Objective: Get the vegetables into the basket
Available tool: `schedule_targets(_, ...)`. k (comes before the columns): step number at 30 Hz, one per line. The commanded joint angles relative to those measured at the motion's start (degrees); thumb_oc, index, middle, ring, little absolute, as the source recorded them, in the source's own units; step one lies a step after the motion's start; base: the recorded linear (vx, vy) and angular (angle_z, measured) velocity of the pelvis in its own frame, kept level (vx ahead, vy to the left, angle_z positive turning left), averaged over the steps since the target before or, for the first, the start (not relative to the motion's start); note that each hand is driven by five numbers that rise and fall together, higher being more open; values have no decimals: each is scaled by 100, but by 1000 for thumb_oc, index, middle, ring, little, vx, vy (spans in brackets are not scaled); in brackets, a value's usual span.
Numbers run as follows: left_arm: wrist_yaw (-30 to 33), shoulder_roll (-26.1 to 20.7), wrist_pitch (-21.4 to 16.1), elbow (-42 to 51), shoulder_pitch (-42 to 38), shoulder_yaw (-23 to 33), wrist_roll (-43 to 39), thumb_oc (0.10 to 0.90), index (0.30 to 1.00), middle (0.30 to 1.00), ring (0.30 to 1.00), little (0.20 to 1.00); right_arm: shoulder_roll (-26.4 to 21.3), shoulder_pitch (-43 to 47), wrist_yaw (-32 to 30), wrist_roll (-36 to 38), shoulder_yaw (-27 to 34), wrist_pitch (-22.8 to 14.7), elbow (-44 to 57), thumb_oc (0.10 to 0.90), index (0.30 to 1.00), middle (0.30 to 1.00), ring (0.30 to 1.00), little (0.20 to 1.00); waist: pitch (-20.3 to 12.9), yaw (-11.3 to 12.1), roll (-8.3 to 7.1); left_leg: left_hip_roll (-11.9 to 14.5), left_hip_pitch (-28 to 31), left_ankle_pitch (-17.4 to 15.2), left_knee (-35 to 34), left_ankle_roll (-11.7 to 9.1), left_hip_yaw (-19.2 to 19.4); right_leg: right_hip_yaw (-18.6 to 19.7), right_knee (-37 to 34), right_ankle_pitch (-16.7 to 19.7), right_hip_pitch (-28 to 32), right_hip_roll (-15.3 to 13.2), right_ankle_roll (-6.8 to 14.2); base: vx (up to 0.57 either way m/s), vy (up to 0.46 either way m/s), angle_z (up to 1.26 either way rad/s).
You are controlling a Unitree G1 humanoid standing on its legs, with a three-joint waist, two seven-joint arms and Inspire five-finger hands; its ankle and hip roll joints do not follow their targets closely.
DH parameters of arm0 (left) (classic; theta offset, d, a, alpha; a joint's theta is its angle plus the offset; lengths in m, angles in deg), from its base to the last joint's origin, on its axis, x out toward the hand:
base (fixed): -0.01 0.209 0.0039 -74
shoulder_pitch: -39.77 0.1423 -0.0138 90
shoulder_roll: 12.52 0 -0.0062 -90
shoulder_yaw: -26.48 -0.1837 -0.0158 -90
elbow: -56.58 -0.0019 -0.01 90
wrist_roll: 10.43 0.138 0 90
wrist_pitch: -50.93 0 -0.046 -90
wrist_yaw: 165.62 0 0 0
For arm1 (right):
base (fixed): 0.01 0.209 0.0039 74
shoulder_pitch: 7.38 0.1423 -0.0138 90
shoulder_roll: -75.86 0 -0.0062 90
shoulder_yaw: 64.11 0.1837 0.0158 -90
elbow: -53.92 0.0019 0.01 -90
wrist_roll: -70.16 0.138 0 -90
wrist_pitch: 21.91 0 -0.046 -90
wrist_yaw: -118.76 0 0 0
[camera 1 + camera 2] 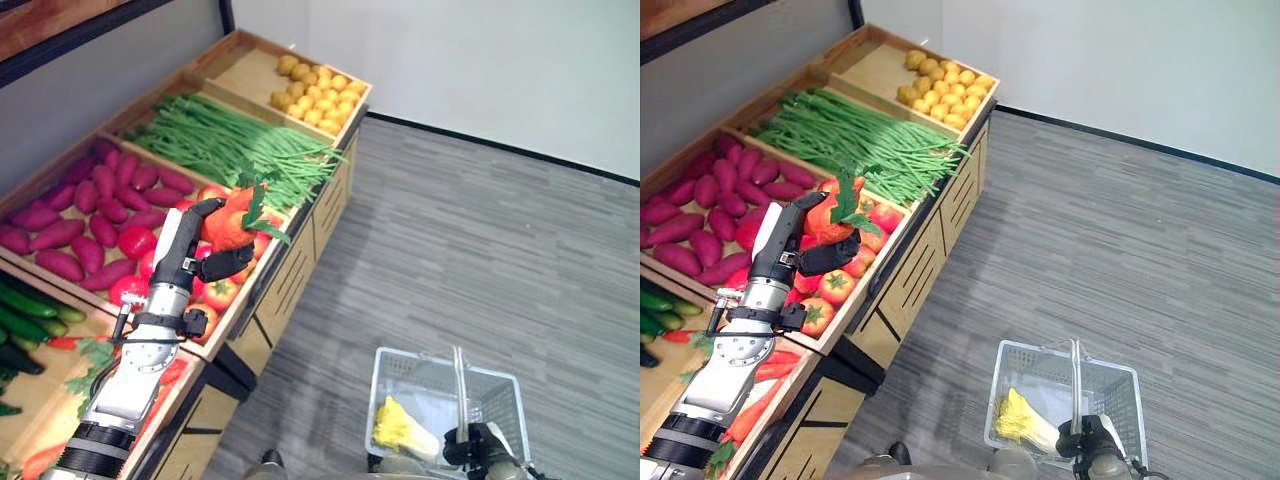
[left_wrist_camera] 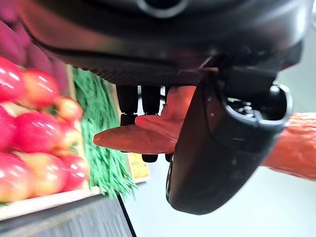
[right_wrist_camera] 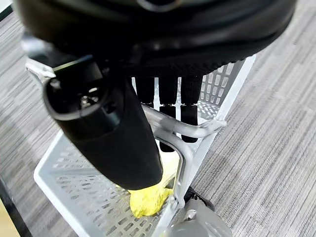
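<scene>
Firmly curled round the stiff, light orange carrots with green leafy tops [image 1: 232, 224], the left robot hand [image 1: 190, 252] grips mid-body; the right robot hand [image 3: 148, 118] clasps the grey plastic basket's handle [image 3: 197, 129].

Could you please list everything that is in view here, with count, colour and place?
carrots: a bunch, orange with green tops, held up over the tomato bin in the left hand
tomatoes: many, red, in the shelf bin under the left hand
sweet potatoes: many, purple, in the bin beside the tomatoes
green beans: a pile, green, in the next bin along
potatoes: many, yellow, in the far end bin
cucumbers: several, dark green, in the near bin
basket: one, pale grey mesh, above the floor, carried by its handle
leafy vegetable: one, yellow, inside the basket
left hand: fingers curled round the carrots
right hand: fingers curled round the basket handle
</scene>
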Motion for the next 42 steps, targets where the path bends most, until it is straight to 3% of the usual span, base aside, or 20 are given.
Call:
schedule_targets(1,151,-61,-509,492,-553,355,-5,400,300,300,300,300,-311,-97,-178,-47,-208,-39,-117,400,300,300,300,300,-299,6,-244,-117,-548,151,267,-9,-333,-11,157,-41,249,-238,296,-21,-221,-25)
schedule_targets(4,138,81,-492,441,-590,265,-87,400,300,300,300,300,-429,-196,-203,53,-134,-52,-120,400,300,300,300,300,-258,-108,-101,123,-535,423,170,-201,-349,-4,33,-139,328,23,163,-43,-305,-21)
schedule_targets(8,107,162,-486,380,-707,172,-129,400,300,300,300,300,-613,-188,-249,108,-104,-85,-87,400,300,300,300,300,-91,-211,-5,334,-708,412,698,-362,-467,33,24,-233,408,199,4,-40,-210,-17)
schedule_targets(10,104,208,-487,408,-726,113,-125,400,300,300,300,300,-759,-109,-274,85,-93,-88,-74,400,300,300,300,300,-10,-177,32,275,-811,444,918,-415,-925,194,1,-223,401,254,-61,-31,-89,-15)
schedule_targets(13,153,198,-485,461,-665,135,-38,400,300,300,300,300,-893,-11,-303,97,-131,-117,-28,400,300,300,300,300,28,23,52,-55,-991,338,649,-324,-2097,514,-11,-215,335,275,-56,12,-41,-47)
schedule_targets(16,279,160,-529,469,-612,218,19,400,300,300,300,300,-916,67,-300,71,-217,-168,41,400,300,300,300,300,19,98,85,-182,-1151,458,463,-282,-2611,795,-7,-149,243,354,-54,42,-24,-65)
schedule_targets(20,269,139,-543,498,-645,193,-34,400,300,300,300,300,-870,38,-286,104,-248,-192,110,400,300,300,300,300,-4,43,110,-147,-1021,444,357,-240,-2397,841,25,-197,272,354,-39,60,66,-52)
schedule_targets(24,196,17,-544,569,-624,129,19,400,300,300,300,300,-738,10,-216,88,-301,-178,111,400,300,300,300,300,-54,-6,20,-268,-796,229,316,-92,-2173,1079,61,-161,269,232,55,58,179,-37)
schedule_targets(32,193,-177,-558,587,-575,193,193,400,300,300,300,300,-484,-40,-139,59,-321,-158,182,400,300,300,300,300,-94,-12,-162,-521,-641,23,171,161,-1691,1494,231,76,-132,-68,427,-21,189,-28)
schedule_targets(34,198,-196,-554,581,-573,207,201,400,300,300,300,300,-455,-26,-133,57,-327,-154,193,400,300,300,300,300,-89,2,-170,-544,-636,-10,185,198,-1652,1497,340,56,-181,-81,433,-16,91,-29)
schedule_targets(37,186,-205,-524,536,-508,280,131,400,300,300,300,300,-382,-4,-101,37,-375,-151,283,400,300,300,300,300,-110,79,-217,-573,-492,-57,139,259,-1561,1188,650,83,-234,-194,461,6,34,-34)
schedule_targets(42,128,-210,-490,458,-411,255,123,400,300,300,300,300,-542,-42,-134,20,-338,-190,666,400,300,300,300,300,-282,92,-260,-522,-381,-32,64,179,-1499,973,220,121,-38,-236,399,38,-64,-4)
